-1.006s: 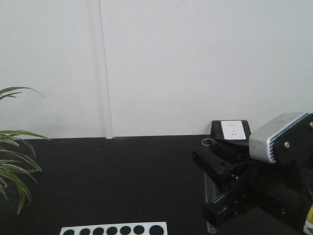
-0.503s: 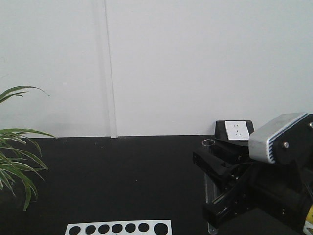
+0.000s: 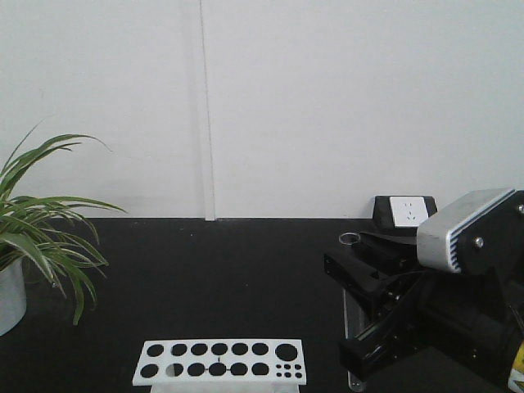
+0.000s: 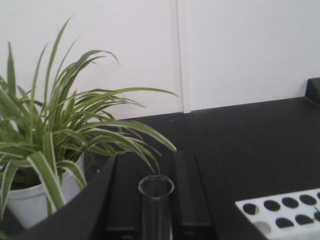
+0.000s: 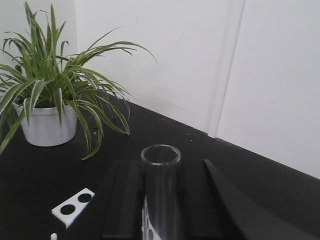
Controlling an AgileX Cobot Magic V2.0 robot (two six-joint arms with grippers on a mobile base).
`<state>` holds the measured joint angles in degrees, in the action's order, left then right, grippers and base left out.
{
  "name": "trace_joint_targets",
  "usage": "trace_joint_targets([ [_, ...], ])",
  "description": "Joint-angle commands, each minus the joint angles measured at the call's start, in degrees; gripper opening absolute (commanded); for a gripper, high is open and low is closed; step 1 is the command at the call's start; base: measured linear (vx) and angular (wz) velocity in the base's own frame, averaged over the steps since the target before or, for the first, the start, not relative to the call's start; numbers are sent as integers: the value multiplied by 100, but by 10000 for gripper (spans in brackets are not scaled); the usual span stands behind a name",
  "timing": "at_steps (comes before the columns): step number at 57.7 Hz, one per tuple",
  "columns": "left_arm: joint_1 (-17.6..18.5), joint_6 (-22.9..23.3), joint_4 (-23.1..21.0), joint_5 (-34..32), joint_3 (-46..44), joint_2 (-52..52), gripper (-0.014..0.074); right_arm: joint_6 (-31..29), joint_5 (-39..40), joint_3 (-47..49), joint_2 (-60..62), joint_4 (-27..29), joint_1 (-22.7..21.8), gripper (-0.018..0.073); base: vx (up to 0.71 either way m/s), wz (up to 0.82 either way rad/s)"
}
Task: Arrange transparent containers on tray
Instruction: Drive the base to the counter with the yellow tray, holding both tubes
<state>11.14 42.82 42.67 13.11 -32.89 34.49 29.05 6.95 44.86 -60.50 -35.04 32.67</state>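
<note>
Left gripper point(image 4: 155, 167): jaws pinching an upright test tube point(image 4: 156, 212), rim uppermost
Right gripper point(image 5: 161, 167): jaws clamped on a second tube point(image 5: 160, 200), also upright
Tray point(image 3: 221, 361): white, perforated, flat on the black table point(image 3: 205, 270), left of the right gripper, well apart
Potted plant point(image 5: 45, 125): far left, beyond the tray
Socket point(image 3: 407, 211): against the wall

On the bench point(image 3: 246, 270), the holed tray point(image 3: 246, 359) lies front centre, the potted plant point(image 3: 45, 225) to its left, the socket box point(image 3: 404, 212) behind at right.
</note>
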Motion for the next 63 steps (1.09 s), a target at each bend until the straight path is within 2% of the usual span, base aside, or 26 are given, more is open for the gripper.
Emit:
trace_joint_targets([
  [1, 32, 52, 29, -320, -143, 3, -3, -10, 395, 173, 116, 15, -5, -13, -18, 9],
  [18, 32, 52, 29, -320, -143, 3, -3, -10, 395, 173, 116, 15, -5, -13, -19, 16],
  [63, 32, 52, 29, -320, -143, 3, -3, -10, 400, 173, 116, 15, -5, -13, -22, 33],
])
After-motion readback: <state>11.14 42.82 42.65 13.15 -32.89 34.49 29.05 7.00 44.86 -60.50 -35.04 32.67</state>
